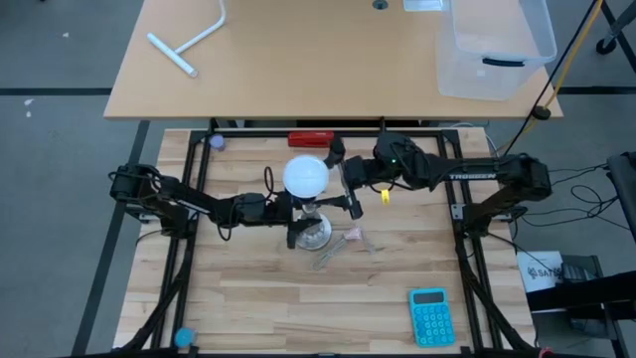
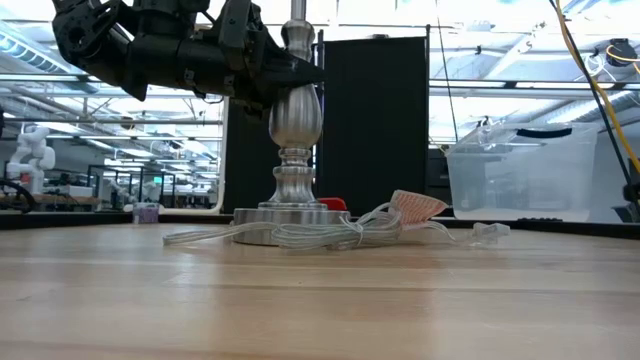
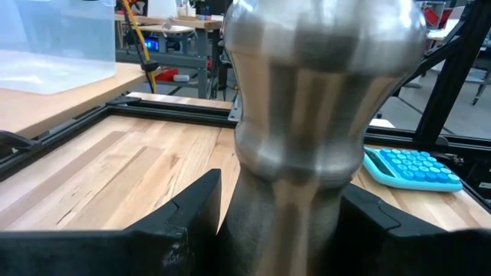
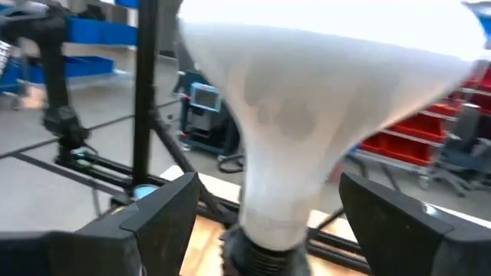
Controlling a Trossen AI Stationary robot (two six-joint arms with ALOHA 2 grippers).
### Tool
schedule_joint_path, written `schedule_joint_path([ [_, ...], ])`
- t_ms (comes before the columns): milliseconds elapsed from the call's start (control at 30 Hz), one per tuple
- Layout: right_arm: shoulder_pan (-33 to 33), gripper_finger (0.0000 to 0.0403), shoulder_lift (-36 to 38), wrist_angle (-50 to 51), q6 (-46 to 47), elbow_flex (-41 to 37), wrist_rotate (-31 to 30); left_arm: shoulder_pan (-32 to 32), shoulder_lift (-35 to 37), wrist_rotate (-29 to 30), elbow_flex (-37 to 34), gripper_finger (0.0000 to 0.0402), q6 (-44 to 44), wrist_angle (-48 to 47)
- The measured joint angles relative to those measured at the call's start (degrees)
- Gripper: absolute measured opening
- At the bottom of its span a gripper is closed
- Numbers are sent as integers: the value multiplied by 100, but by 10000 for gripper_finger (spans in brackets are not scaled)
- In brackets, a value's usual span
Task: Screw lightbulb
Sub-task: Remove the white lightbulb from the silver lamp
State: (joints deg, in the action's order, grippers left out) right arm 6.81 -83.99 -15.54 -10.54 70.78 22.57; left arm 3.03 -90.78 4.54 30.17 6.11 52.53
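Observation:
The white lightbulb (image 1: 306,176) stands upright on top of the silver lamp stand (image 2: 296,120), its narrow neck (image 4: 280,169) in the black socket (image 4: 257,254). The stand's round foot (image 1: 314,235) rests on the wooden table. My left gripper (image 1: 296,221) comes from the table's left and is shut on the stand's stem. My right gripper (image 1: 344,180) comes from the right and is open; its fingers (image 4: 165,211) stand on either side of the bulb's neck with a gap on each side. My left gripper pinches the stand's silver stem (image 3: 288,192) between its two fingers (image 3: 196,211), just under the stem's bulge. The fingers come level from the table's left and lie across the stem. The stand is upright, its foot (image 2: 290,215) on the table.
A clear cord (image 2: 300,236) and a small clear-pink plastic piece (image 1: 354,237) lie beside the foot. A red object (image 1: 310,137) lies behind the stand. A blue calculator (image 1: 430,315) lies near the front right. A clear bin (image 1: 495,45) stands on the far table.

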Motion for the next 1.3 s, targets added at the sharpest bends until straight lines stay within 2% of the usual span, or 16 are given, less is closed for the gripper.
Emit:
schedule_joint_path([
  [233, 4, 305, 368, 510, -112, 7, -1041, 0, -1, 1, 0, 190, -2, 0],
  [400, -11, 304, 620, 1129, -111, 4, -1223, 0, -2, 1, 0, 190, -4, 0],
  [533, -235, 304, 910, 1174, -127, -246, -1274, 0, -2, 1, 0, 190, -8, -1],
  [733, -752, 304, 1669, 891, -415, -991, -2577, 0, -2, 1, 2, 190, -16, -4],
  [867, -978, 304, 2235, 120, -418, -1827, -3034, 0, -2, 1, 2, 190, -17, -1],
  [1033, -1137, 304, 2450, -2173, -90, -3206, -3384, 0, -2, 3, 2, 190, -20, -1],
  [1133, -1162, 304, 2098, -3587, 217, -3810, -3399, 0, -2, 12, 2, 190, -27, -1],
  [1300, -1228, 304, 1144, -4612, 394, -3897, -3399, 0, -4, 42, 2, 190, -52, 3],
])
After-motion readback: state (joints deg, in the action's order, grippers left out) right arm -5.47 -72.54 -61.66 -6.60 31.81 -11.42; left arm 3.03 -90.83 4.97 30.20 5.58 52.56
